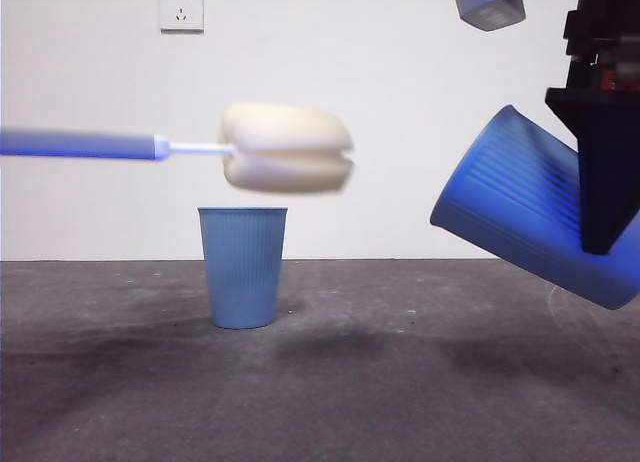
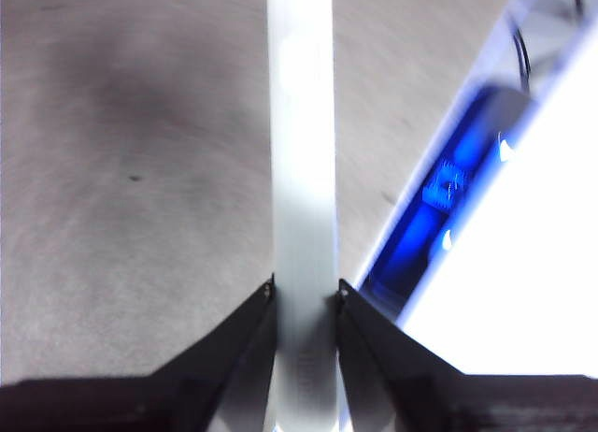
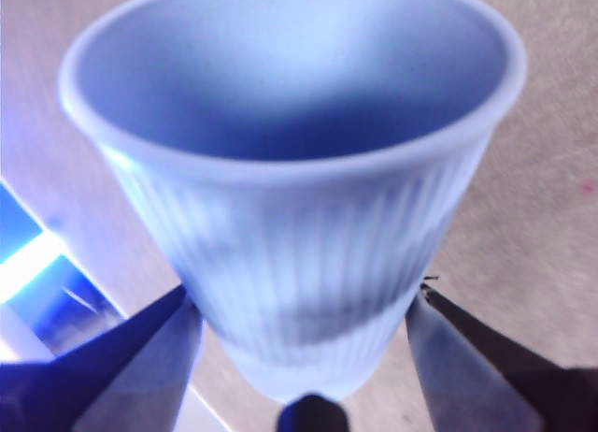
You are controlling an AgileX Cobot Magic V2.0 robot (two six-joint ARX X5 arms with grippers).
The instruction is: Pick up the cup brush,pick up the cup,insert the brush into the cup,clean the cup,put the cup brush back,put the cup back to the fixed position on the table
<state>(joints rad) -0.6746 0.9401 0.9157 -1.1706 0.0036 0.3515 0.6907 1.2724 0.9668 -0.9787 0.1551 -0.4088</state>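
Dark grey table [image 1: 330, 402], white wall w/ an outlet [image 1: 181, 9] behind. Spare cup [image 1: 242, 266] stood upright on it. Above that, cup brush [image 1: 250, 148] held level, left gripper [image 2: 306, 290] clamped on the handle. Right gripper [image 3: 304, 296] gripped the tilted cup [image 1: 525, 207], well off to the side.

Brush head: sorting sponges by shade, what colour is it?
Cream-yellow; the cup brush shows best in front view.

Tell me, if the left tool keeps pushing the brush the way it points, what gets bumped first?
Probably the tilted cup in the right tool: the brush aims sideways toward its mouth. The standing cup sits below that line. Depth is unclear, so it could miss.
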